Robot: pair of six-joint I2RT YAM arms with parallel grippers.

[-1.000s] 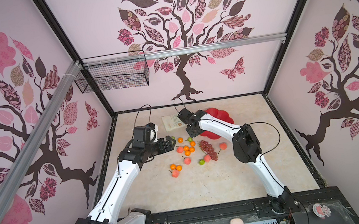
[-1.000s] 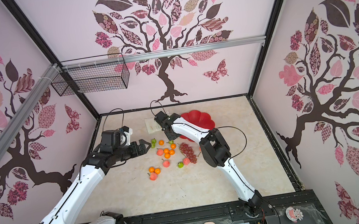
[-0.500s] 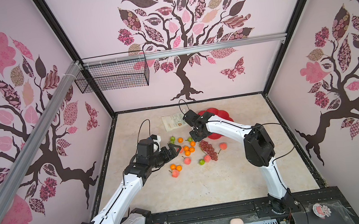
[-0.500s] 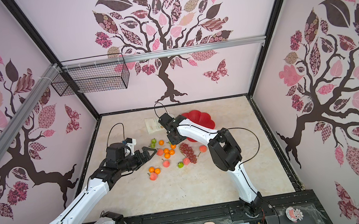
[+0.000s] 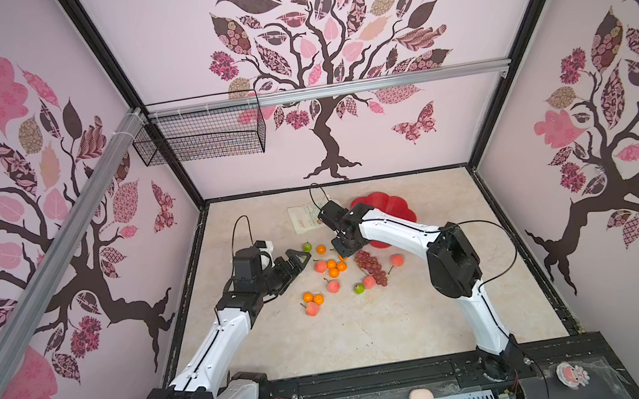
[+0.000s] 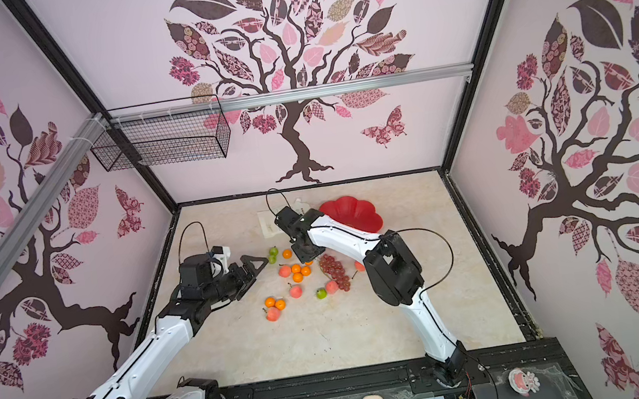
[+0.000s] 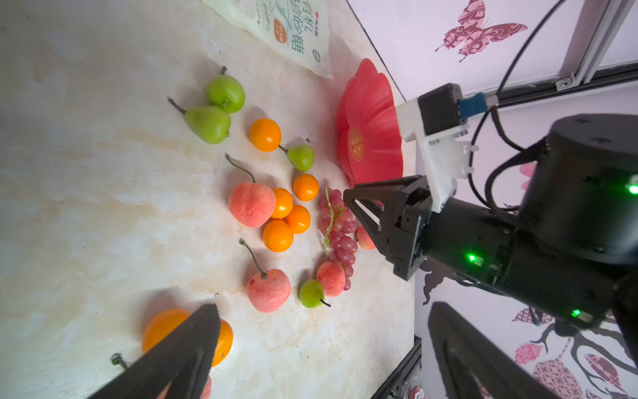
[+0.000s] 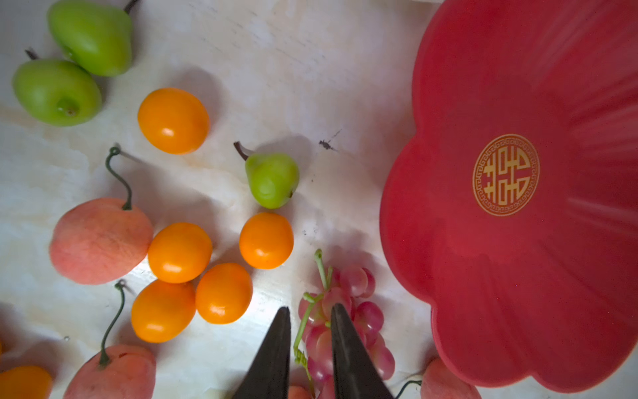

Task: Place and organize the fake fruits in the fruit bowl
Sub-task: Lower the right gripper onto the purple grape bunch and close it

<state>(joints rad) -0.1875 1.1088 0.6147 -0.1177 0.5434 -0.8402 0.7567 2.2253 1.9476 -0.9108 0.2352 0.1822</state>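
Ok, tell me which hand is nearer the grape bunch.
Right. The right hand sits over the grape bunch, fingers either side of its stem. The left hand hangs open beyond the tangerines and a peach.

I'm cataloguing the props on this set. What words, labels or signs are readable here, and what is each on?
"有机 白砂糖": large print on the white pouch, left wrist view.
"囍": the gold emblem at the centre of the fruit bowl.
Too small to read: the pouch's fine print and its orange patch.
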